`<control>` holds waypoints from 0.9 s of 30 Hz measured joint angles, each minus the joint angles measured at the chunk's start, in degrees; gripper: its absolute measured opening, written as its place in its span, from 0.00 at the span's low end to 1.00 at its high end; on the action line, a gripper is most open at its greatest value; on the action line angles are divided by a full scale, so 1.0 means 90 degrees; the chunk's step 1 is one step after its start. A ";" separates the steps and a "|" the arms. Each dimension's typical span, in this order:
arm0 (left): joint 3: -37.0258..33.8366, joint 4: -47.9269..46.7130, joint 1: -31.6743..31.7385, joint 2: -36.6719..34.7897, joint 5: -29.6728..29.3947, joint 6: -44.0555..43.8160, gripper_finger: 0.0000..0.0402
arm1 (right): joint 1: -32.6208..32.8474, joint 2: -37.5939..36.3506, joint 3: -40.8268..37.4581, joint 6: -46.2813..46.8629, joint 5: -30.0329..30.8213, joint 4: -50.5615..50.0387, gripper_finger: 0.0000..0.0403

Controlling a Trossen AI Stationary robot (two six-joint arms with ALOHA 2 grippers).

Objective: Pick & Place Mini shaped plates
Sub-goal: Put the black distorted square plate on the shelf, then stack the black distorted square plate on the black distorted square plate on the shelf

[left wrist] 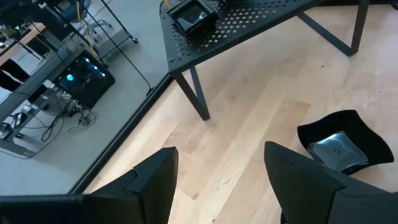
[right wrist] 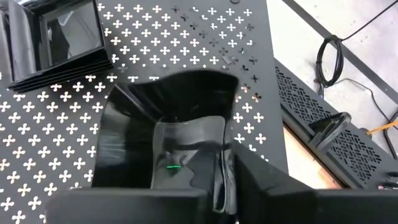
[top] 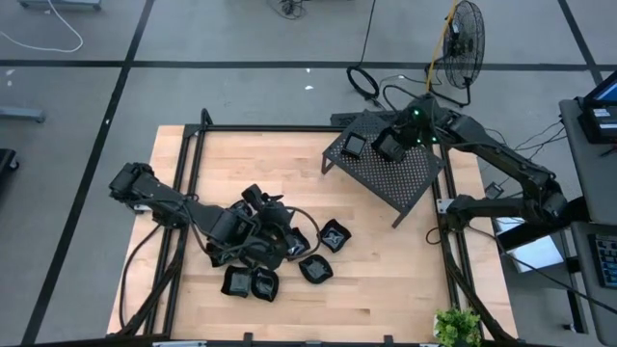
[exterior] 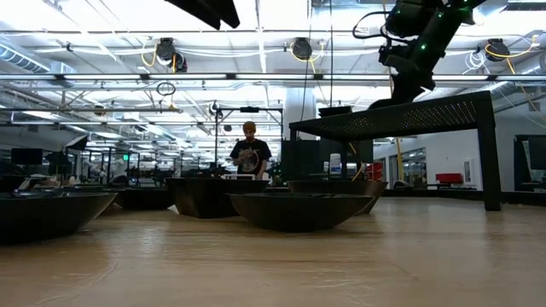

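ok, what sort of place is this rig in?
Probably a robotics lab or workshop floor: taped grey floor, a standing fan, more benches and monitors behind, with a person working there.

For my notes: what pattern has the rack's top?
Small cross-shaped holes over the black rack, clearest in the right wrist view.

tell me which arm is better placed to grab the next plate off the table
Left. Its open gripper hovers right over the plates lying on the table. The right gripper is over the rack with a plate between its fingers.

Left gripper [left wrist: 217, 186] fingers spread over bare wood — wavy plate [left wrist: 342, 146] at three o'clock, perforated rack [left wrist: 249, 28] at twelve.
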 joint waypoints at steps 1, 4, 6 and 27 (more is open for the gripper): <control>0.0000 0.0000 0.0000 0.0001 0.0000 0.0000 0.60 | 0.0000 -0.0021 0.0000 -0.0002 0.0000 0.0005 0.11; 0.0000 0.0000 0.0000 0.0001 0.0004 0.0001 0.60 | 0.0000 -0.0112 0.0002 -0.0022 0.0002 0.0028 0.17; 0.0000 0.0000 0.0000 0.0001 0.0048 0.0000 0.60 | 0.0001 -0.0202 -0.0001 -0.0066 0.0012 0.0102 0.22; -0.1681 0.1610 0.0363 0.0062 0.2643 -0.0275 0.60 | 0.1257 -0.1496 -0.0001 -0.0140 -0.1683 0.1220 0.31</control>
